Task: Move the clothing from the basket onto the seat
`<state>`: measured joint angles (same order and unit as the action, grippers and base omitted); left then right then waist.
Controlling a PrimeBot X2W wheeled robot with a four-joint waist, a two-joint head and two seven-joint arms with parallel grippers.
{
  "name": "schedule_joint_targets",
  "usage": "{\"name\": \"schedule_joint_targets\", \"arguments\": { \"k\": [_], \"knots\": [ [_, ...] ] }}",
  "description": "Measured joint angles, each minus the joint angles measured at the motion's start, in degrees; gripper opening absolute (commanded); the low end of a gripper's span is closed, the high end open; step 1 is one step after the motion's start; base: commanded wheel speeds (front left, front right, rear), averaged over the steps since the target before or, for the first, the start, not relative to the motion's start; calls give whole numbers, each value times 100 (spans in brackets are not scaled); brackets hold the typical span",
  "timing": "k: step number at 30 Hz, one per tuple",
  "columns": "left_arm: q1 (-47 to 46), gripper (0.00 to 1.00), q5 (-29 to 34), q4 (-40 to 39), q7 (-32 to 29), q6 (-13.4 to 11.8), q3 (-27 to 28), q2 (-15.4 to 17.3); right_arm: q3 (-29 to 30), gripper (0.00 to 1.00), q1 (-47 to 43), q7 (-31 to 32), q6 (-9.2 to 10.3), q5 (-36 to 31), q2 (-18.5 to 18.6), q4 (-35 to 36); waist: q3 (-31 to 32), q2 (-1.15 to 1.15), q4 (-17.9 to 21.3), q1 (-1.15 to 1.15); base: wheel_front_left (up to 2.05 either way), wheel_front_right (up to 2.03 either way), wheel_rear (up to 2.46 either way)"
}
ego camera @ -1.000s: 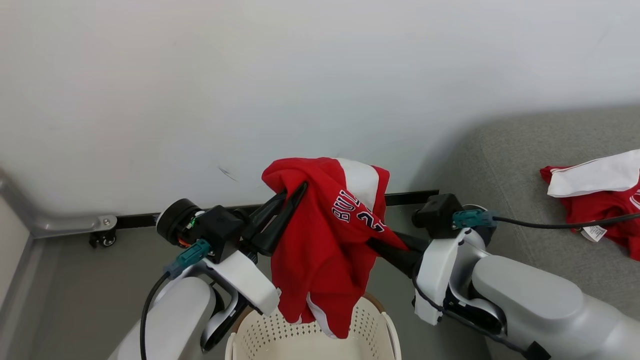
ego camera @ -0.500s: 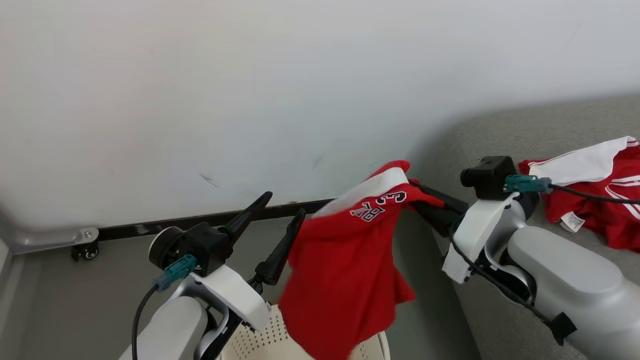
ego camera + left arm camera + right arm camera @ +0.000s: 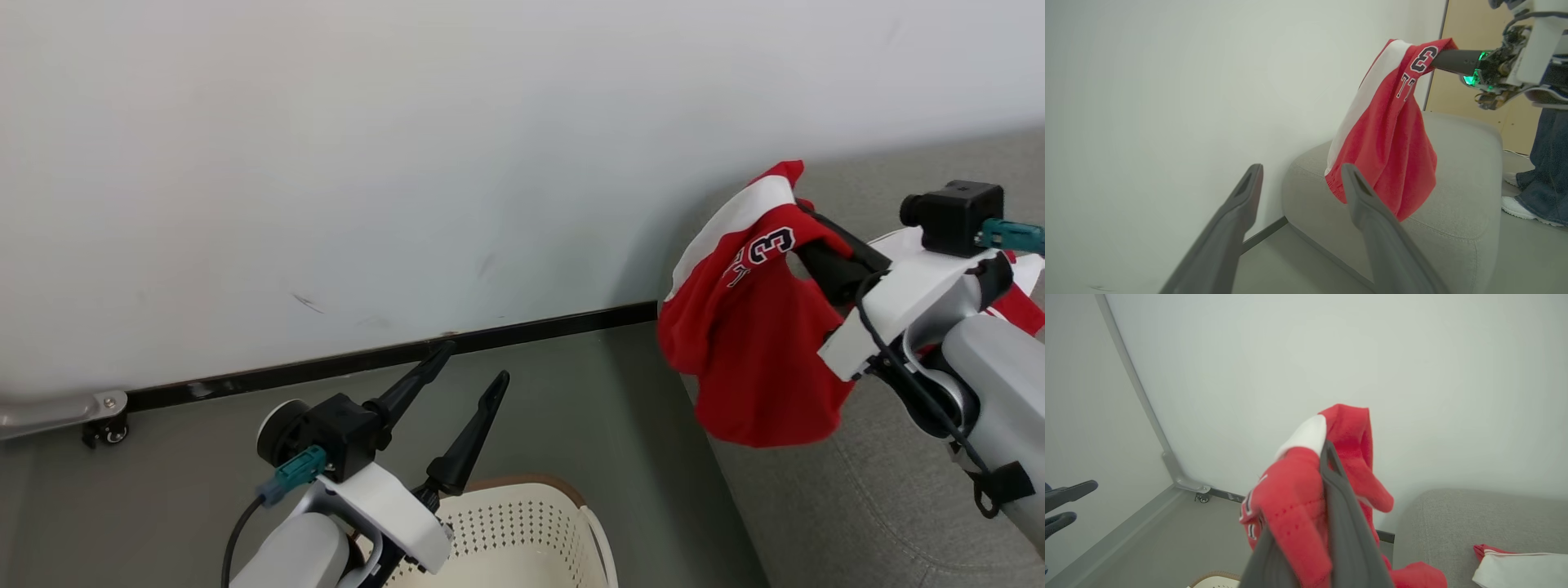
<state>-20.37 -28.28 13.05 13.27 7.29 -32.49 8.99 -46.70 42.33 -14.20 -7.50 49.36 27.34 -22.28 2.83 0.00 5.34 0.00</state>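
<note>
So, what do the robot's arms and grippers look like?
Both the left gripper and the right gripper have two long, dark, tapering fingers. Each wrist carries a white shell, a black camera block and a teal connector with a black cable. The forearms are smooth pale grey.

Garment above seat edge, basket to its L, wall behind.
</note>
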Motion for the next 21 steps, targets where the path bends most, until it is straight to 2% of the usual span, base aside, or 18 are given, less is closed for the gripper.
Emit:
{"name": "schedule_joint_targets", "arguments": {
  "k": [9, 21],
  "knots": [
    [81, 100, -54, -120, 45, 0, -259, -47, 838, 0, -465, 0, 0, -198, 187, 129, -11, 0, 278, 0, 0, 0, 0],
    [84, 100, -146, -277, 93, 0, -623, -164, 1596, 0, -1063, 0, 0, -536, 336, 381, -11, 0, 729, 0, 0, 0, 0]
  ]
}}
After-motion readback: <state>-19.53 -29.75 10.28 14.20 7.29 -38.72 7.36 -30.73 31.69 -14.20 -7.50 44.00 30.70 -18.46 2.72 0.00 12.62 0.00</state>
